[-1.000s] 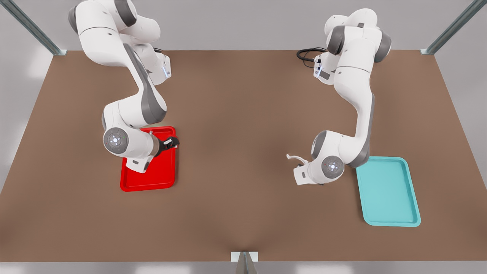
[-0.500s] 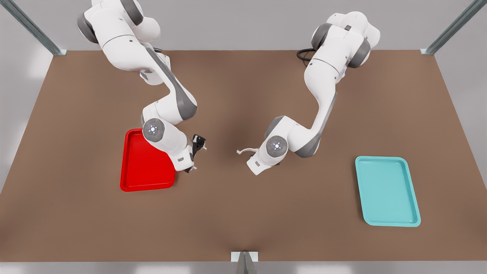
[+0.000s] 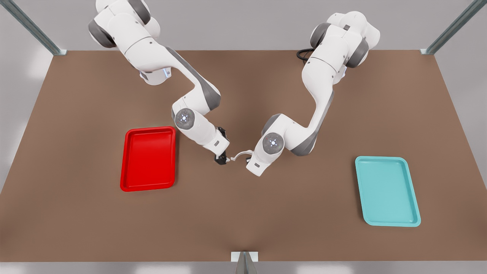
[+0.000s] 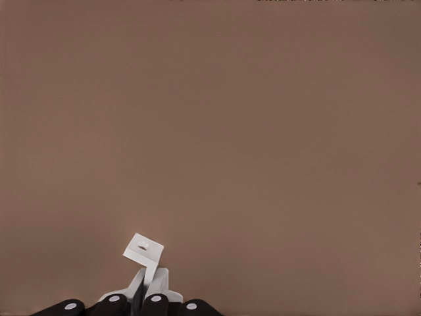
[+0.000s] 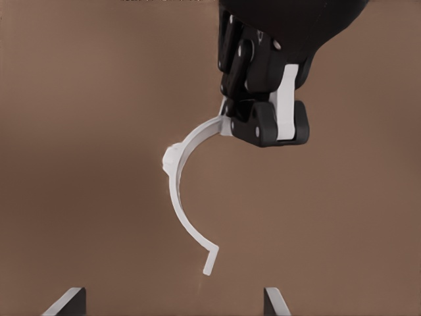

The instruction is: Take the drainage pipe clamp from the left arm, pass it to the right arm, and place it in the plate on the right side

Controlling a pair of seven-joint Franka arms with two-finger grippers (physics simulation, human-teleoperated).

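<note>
The small thin white plastic half-ring drainage pipe clamp (image 5: 181,191) hangs above the brown counter (image 3: 243,213) near its centre, gripped at one end tab by the left gripper (image 5: 266,125), whose fingers are clenched on it; this gripper belongs to the arm on the front view's right. The right gripper (image 3: 222,159), on the arm at the front view's left, sits just beside the clamp's free end, with its fingers (image 5: 66,301) spread apart on either side and not yet closed on it. The handover is judged about to begin: the right-arm grasp, the left-arm release and the carry remain. The glossy red rectangular plate (image 3: 148,131) lies well apart at the front view's left; a teal tray (image 3: 388,161) lies at the far right.
</note>
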